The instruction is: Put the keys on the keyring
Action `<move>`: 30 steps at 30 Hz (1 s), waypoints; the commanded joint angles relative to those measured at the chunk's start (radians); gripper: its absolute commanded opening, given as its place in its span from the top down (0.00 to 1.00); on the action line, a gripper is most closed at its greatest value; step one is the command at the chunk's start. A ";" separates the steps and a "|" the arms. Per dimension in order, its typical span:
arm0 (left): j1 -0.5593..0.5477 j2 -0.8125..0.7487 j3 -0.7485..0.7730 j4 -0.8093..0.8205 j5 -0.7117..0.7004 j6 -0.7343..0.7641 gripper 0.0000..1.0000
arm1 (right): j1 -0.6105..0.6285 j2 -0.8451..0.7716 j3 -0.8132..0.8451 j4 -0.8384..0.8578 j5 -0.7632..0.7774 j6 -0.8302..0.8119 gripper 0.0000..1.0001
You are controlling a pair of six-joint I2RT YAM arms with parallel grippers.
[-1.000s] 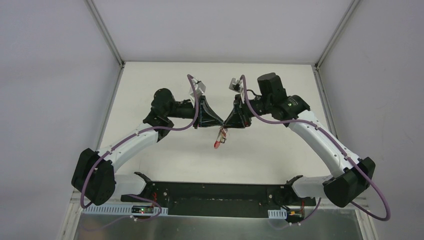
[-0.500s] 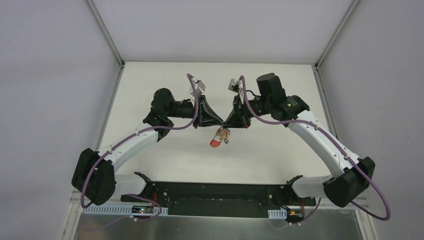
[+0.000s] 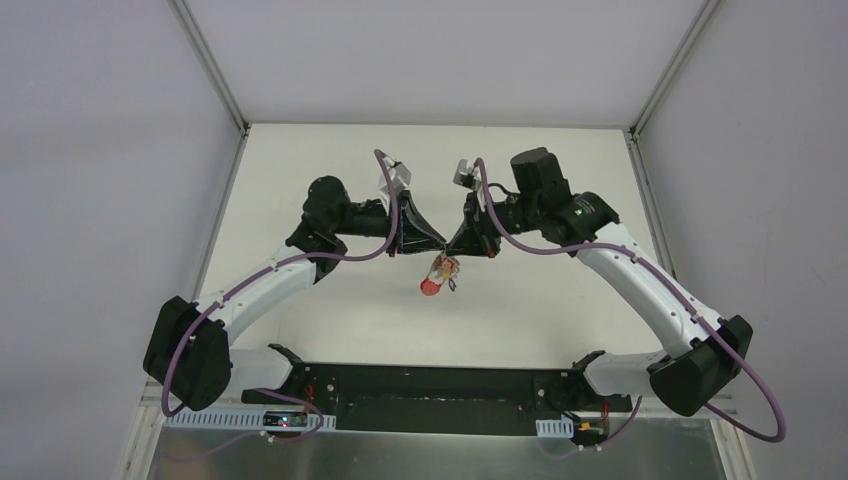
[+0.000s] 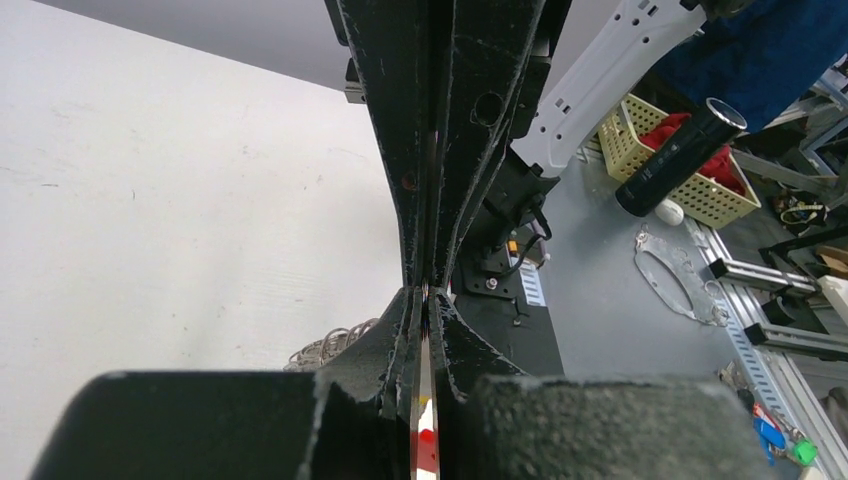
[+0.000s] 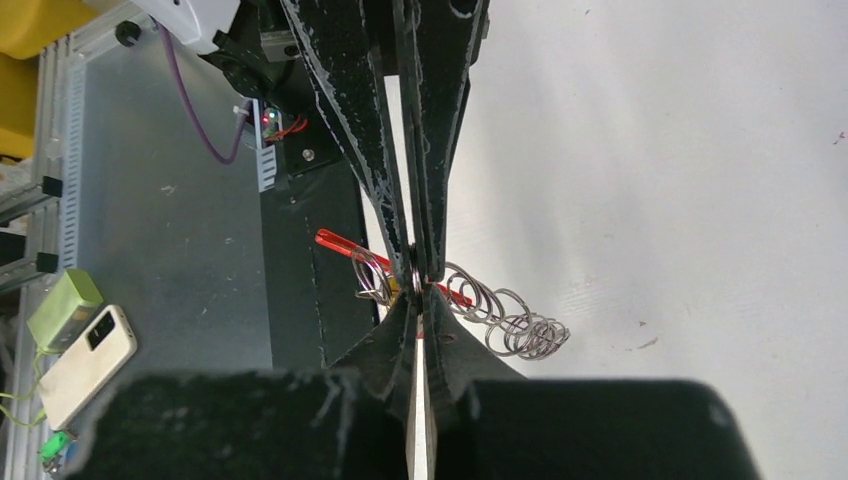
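Presently we list the left gripper and the right gripper meeting tip to tip above the middle of the white table, each with its fingers pressed together. From the right wrist we see that gripper's fingertips pinching the thin grey wire of the keyring, its red arc left of the pinch and a coil of silver wire loops just right of it; from above, the keyring hangs just below the two tips. Between the left gripper's fingers a thin pale strip with a red spot shows, and we cannot tell what it is.
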 commanded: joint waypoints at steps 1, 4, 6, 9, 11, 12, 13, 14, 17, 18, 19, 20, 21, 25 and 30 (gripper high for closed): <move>0.006 -0.031 0.020 -0.038 0.011 0.114 0.91 | 0.035 -0.018 0.053 -0.089 0.120 -0.082 1.00; 0.006 -0.047 0.043 -0.142 0.003 0.189 0.81 | 0.062 0.000 0.069 -0.126 0.167 -0.114 1.00; 0.008 -0.056 0.069 -0.230 -0.002 0.233 0.75 | 0.079 0.012 0.078 -0.143 0.189 -0.126 1.00; 0.011 -0.069 0.092 -0.309 -0.009 0.268 0.69 | 0.098 0.031 0.085 -0.156 0.214 -0.135 1.00; 0.011 -0.076 0.091 -0.324 -0.018 0.286 0.65 | 0.107 0.037 0.089 -0.155 0.214 -0.133 1.00; 0.011 -0.079 0.087 -0.329 -0.022 0.296 0.63 | 0.108 0.041 0.091 -0.153 0.211 -0.131 1.00; 0.011 -0.081 0.082 -0.332 -0.027 0.305 0.62 | 0.111 0.044 0.093 -0.152 0.207 -0.128 1.00; 0.011 -0.083 0.078 -0.340 -0.032 0.319 0.61 | 0.113 0.049 0.097 -0.151 0.204 -0.125 1.00; 0.011 -0.083 0.067 -0.353 -0.039 0.347 0.60 | 0.116 0.063 0.107 -0.144 0.189 -0.113 1.00; 0.010 -0.081 0.061 -0.347 -0.040 0.347 0.60 | 0.115 0.068 0.110 -0.141 0.181 -0.109 1.00; 0.009 -0.078 0.056 -0.337 -0.040 0.348 0.60 | 0.117 0.073 0.112 -0.139 0.176 -0.103 1.00; 0.007 -0.075 0.050 -0.330 -0.042 0.348 0.60 | 0.116 0.076 0.115 -0.135 0.169 -0.099 1.00; 0.005 -0.073 0.046 -0.322 -0.044 0.348 0.61 | 0.117 0.080 0.119 -0.134 0.163 -0.095 1.00; 0.002 -0.061 0.037 -0.306 -0.050 0.349 0.63 | 0.118 0.094 0.131 -0.132 0.150 -0.087 1.00; -0.001 -0.048 0.039 -0.312 -0.054 0.359 0.68 | 0.117 0.099 0.136 -0.131 0.144 -0.084 1.00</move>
